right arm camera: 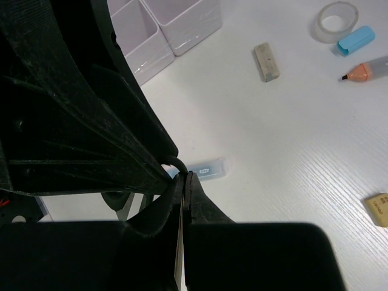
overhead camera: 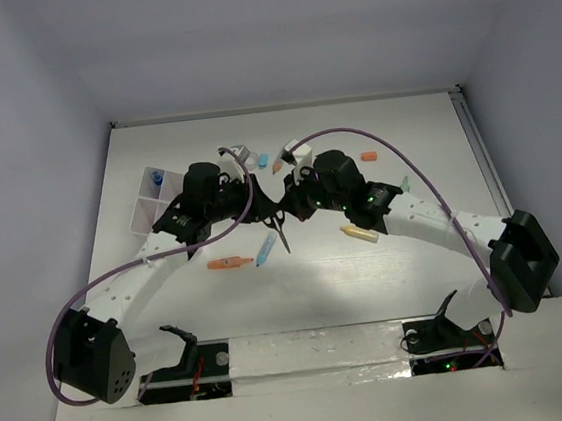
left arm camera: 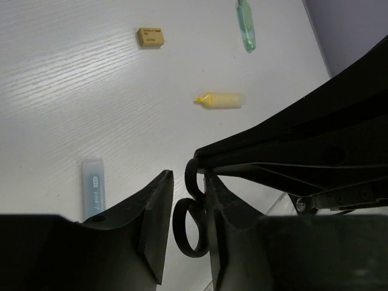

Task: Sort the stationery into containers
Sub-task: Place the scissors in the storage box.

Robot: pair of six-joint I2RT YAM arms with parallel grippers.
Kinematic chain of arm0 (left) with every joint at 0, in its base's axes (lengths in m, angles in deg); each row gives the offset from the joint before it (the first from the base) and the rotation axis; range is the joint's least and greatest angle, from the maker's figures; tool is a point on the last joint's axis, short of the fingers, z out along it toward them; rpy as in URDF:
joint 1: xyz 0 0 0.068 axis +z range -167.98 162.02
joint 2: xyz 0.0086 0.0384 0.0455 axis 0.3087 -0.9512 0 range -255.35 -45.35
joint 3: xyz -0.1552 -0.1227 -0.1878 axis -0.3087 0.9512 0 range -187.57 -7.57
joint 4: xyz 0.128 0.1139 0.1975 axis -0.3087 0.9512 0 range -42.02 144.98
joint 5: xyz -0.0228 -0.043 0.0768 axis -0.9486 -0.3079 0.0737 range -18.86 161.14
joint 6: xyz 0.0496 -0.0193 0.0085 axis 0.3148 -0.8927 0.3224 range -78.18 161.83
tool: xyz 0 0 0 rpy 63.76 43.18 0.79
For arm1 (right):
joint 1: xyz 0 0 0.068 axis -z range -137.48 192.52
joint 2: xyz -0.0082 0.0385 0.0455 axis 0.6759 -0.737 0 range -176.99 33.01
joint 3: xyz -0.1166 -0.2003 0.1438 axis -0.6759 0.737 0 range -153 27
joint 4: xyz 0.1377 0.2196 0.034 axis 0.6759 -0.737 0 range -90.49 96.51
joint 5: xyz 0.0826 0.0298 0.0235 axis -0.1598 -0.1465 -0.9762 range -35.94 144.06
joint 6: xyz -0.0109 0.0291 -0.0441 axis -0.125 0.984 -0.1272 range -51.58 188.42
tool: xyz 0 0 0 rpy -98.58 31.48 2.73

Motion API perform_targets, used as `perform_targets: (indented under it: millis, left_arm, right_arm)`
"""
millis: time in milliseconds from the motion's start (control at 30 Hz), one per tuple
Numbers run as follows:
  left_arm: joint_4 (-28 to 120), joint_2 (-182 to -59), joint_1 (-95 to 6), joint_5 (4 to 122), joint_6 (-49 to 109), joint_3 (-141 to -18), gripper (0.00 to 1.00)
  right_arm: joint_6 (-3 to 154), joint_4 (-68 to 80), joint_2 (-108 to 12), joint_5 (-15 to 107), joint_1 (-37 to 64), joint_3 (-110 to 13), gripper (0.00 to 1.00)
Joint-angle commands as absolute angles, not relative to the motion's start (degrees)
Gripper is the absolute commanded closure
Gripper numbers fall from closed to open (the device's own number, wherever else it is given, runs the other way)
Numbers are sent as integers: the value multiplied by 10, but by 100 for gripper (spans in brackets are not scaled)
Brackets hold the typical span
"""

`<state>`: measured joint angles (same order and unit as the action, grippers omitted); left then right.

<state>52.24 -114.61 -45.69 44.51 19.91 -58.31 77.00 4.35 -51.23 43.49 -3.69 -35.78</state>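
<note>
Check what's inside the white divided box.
Top view: a blue-capped item sits in the far compartment of the white box. The near compartment looks empty. The right arm covers the box's right edge, so anything there cannot be seen.

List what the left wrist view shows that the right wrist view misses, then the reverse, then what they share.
Only the left wrist view: yellow marker, green pen.
Only the right wrist view: white containers, tape roll, blue cap, orange marker, grey eraser.
Both: small blue marker, black scissors handle, and a tan eraser, probably the same one in each.
</note>
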Motion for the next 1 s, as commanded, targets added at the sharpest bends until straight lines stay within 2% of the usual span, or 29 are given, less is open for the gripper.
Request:
perform_targets:
  millis: [0,67,100,133,300,333,400,433,533,567,600,700,867,967]
  left_arm:
    - [508,-1145,-460,413,202,-605,76]
    - [499,-1145,-460,408,199,-605,86]
    - [499,-1146,-460,406,199,-606,96]
    - [500,-1146,-460,406,199,-607,100]
    - [504,-1133,-460,454,198,-609,100]
    - [505,-1123,-460,465,197,-609,100]
    - [509,-1114,-460,503,191,-611,100]
    - [510,-1104,-460,514,189,-611,100]
    - [514,-1092,-460,571,185,-613,100]
    - [522,-1087,-455,608,186,-614,100]
    - [526,-1085,-448,633,185,-614,100]
    - [540,-1069,-426,729,185,-618,100]
    - [533,-1025,-321,840,194,-618,100]
    - [512,-1009,-291,956,234,-619,100]
  right_arm:
    - [765,80,-483,447,-41,-358,100]
    - [767,82,-483,447,-41,-355,100]
    - [767,82,-483,450,-41,-355,100]
    - [767,81,-483,450,-41,-355,100]
    - [779,75,-478,483,-41,-356,100]
    - [782,75,-476,488,-41,-355,90]
    - [790,73,-461,495,-41,-348,80]
    - [791,74,-453,497,-41,-344,71]
    - [804,74,-419,509,-41,-324,58]
    - [812,73,-411,515,-41,-318,49]
    - [816,71,-401,519,-41,-304,45]
    - [829,69,-367,537,-41,-265,42]
    - [834,102,-321,594,-41,-200,42]
    - [844,136,-303,596,-41,-174,42]
